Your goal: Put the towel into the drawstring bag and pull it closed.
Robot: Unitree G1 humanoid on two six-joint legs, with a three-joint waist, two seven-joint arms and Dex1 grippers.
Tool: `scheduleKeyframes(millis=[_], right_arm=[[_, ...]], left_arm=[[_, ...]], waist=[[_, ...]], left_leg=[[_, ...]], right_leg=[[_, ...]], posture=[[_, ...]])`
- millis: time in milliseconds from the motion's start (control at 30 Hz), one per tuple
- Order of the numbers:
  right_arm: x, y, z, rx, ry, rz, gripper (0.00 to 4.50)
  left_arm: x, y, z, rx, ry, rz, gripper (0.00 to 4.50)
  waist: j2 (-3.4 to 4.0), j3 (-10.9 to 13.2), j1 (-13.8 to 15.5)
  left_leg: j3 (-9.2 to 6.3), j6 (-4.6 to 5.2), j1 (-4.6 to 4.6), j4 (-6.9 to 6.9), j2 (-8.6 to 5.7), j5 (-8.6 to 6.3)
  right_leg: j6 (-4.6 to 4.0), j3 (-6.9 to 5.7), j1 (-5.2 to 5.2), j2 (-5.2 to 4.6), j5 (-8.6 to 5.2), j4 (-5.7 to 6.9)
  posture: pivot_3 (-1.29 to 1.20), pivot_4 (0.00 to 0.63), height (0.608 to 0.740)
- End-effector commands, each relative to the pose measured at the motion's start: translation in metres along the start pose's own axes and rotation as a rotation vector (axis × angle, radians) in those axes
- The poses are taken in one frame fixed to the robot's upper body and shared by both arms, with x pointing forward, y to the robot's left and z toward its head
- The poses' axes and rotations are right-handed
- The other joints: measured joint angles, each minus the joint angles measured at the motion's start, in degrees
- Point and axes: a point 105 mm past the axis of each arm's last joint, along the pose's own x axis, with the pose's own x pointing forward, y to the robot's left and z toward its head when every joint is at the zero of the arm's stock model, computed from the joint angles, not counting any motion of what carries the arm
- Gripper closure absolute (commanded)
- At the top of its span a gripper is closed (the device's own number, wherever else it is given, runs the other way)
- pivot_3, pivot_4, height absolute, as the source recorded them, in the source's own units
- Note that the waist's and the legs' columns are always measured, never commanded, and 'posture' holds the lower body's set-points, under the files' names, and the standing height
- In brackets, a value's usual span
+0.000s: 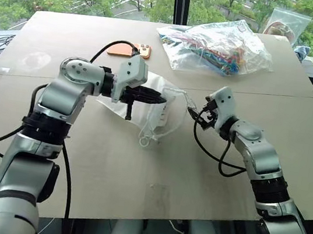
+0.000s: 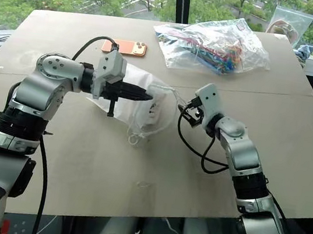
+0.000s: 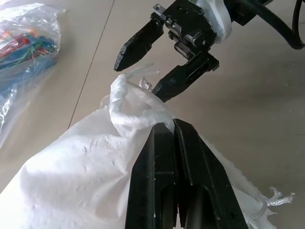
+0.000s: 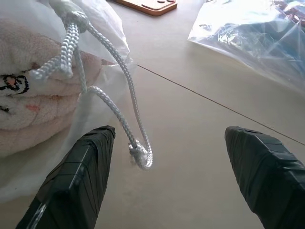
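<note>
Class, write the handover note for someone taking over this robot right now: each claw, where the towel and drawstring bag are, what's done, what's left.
Left claw: shut, pinching the gathered cloth of the drawstring bag near its mouth.
Right claw: open, at the bag's mouth, the white cord hanging between its fingers, not gripped.
Towel: already inside the bag, which lies on the table.
Done: towel in.
Left: close the right claw on the cord and pull the bag closed, probably while the left holds it.
</note>
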Motion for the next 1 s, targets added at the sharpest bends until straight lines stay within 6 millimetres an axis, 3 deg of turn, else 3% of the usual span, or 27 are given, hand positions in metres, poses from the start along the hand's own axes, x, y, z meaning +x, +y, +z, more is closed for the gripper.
scheduleKeyframes(millis=[33, 200, 233, 333, 433, 567, 667, 733, 867, 1000], right_arm=[[0.008, -0.003, 0.014, -0.041, -0.058, -0.019, 2.03], [0.008, -0.003, 0.016, -0.069, -0.071, -0.023, 4.28], [0.006, -0.005, 0.016, -0.078, -0.073, -0.035, 4.4], [-0.004, -0.019, 0.022, -0.087, -0.089, -0.112, 4.4], [-0.022, -0.043, 0.032, -0.087, -0.111, -0.251, 4.4], [-0.045, -0.047, 0.041, -0.107, -0.124, -0.301, 4.4], [-0.056, -0.045, 0.045, -0.106, -0.122, -0.315, 4.4], [-0.06, -0.038, 0.045, -0.101, -0.117, -0.305, 4.4], [-0.064, -0.022, 0.042, -0.1, -0.096, -0.277, 4.5], [-0.066, -0.014, 0.041, -0.075, -0.096, -0.262, 4.5]], left_arm=[[-0.007, 0.002, 0.013, 0.044, -0.03, 0.03, 4.5], [-0.007, 0.005, 0.013, 0.039, -0.029, 0.04, 4.5], [-0.007, 0.006, 0.012, 0.041, -0.028, 0.047, 4.5], [-0.007, 0.016, 0.013, 0.069, -0.024, 0.086, 4.5], [-0.008, 0.04, 0.02, 0.154, -0.013, 0.161, 4.5], [-0.005, 0.058, 0.044, 0.214, -0.062, 0.182, 4.5], [0.001, 0.057, 0.046, 0.196, -0.08, 0.155, 4.5], [0.003, 0.049, 0.041, 0.076, -0.118, 0.097, 4.5], [-0.006, 0.03, 0.028, -0.194, -0.186, 0.036, 3.22], [-0.034, 0.016, -0.008, -0.388, -0.154, 0.129, 1.27]], waist=[[0.0, 0.0, 0.0], [0.0, 0.0, 0.0], [0.0, 0.0, 0.0], [0.0, 0.0, 0.0], [0.02, 0.0, 0.4], [0.02, 0.0, 0.6], [0.02, 0.0, 0.1], [0.03, 0.0, -0.4], [0.04, 0.0, -1.3], [0.05, 0.0, -1.7]], left_leg=[[0.0, 0.0, 0.0, 0.0, 0.0, 0.0], [-0.01, 0.0, 0.0, 0.0, 0.0, 0.0], [0.0, 0.0, 0.0, 0.0, 0.0, 0.0], [-0.01, 0.0, 0.01, 0.0, 0.0, 0.0], [-0.07, 0.0, -0.04, 0.04, -0.01, 0.0], [-0.06, 0.0, -0.06, 0.05, -0.03, 0.0], [-0.02, 0.0, -0.07, 0.03, -0.04, 0.0], [0.01, 0.0, -0.02, 0.02, -0.04, 0.0], [-0.09, 0.01, 0.02, -0.05, 0.0, -0.01], [-0.04, 0.02, 0.1, -0.02, 0.01, -0.01]], right_leg=[[0.0, 0.0, 0.0, 0.0, 0.0, 0.0], [0.0, -0.01, 0.0, 0.0, 0.0, 0.0], [0.0, 0.0, 0.0, 0.0, 0.0, 0.0], [0.0, 0.0, 0.0, 0.0, 0.0, 0.01], [-0.01, -0.09, -0.01, 0.0, 0.0, 0.01], [0.0, -0.08, 0.0, -0.01, 0.01, -0.01], [0.0, -0.03, 0.0, -0.03, 0.0, -0.04], [0.0, 0.07, -0.01, -0.02, 0.0, -0.02], [-0.02, 0.05, -0.04, 0.06, -0.01, 0.06], [-0.01, 0.15, -0.03, 0.06, -0.01, 0.1]], posture=[[0.0, 0.15, 0.74], [0.0, 0.15, 0.74], [0.0, 0.15, 0.74], [0.0, 0.15, 0.74], [0.0, 0.15, 0.74], [0.0, 0.15, 0.74], [0.0, 0.15, 0.74], [0.0, 0.15, 0.74], [0.0, 0.15, 0.74], [0.0, 0.15, 0.74]])
